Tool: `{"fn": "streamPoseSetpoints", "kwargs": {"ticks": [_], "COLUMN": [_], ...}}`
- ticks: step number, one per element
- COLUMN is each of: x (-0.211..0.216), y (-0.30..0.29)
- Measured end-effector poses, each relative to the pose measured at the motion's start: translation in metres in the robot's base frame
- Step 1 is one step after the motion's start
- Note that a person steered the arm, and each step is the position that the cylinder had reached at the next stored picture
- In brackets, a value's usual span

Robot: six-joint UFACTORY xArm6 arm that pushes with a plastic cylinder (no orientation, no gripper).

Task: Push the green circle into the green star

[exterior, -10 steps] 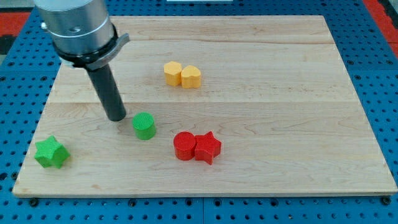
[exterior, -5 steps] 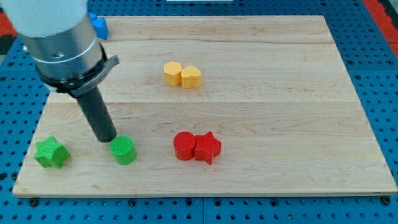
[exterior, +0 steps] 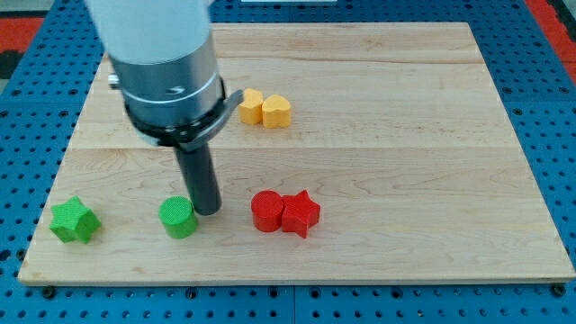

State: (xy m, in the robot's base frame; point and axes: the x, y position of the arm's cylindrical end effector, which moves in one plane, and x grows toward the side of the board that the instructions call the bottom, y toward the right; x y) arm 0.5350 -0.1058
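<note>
The green circle lies near the board's bottom edge, left of centre. The green star lies at the bottom left, about a hundred pixels to the circle's left. My tip rests on the board right beside the circle, on its right side, slightly toward the view's top, touching or nearly touching it. The rod rises from there to the large grey arm body at the view's top left.
A red circle and a red star sit together right of my tip. A yellow pair, a hexagon-like block and a yellow heart, lies toward the top centre. The wooden board sits on a blue pegboard.
The green circle was pushed down-left, from mid-board to near the bottom edge. My tip then moved from the circle's upper left around to its right side. The other blocks have not moved.
</note>
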Motion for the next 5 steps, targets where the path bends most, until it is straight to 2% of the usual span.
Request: {"fn": "streamPoseSetpoints", "kwargs": {"ticks": [1,2,4,5], "x": [0.004,0.008,0.044,0.044], "y": [-0.029,-0.021,-0.025,-0.059]}}
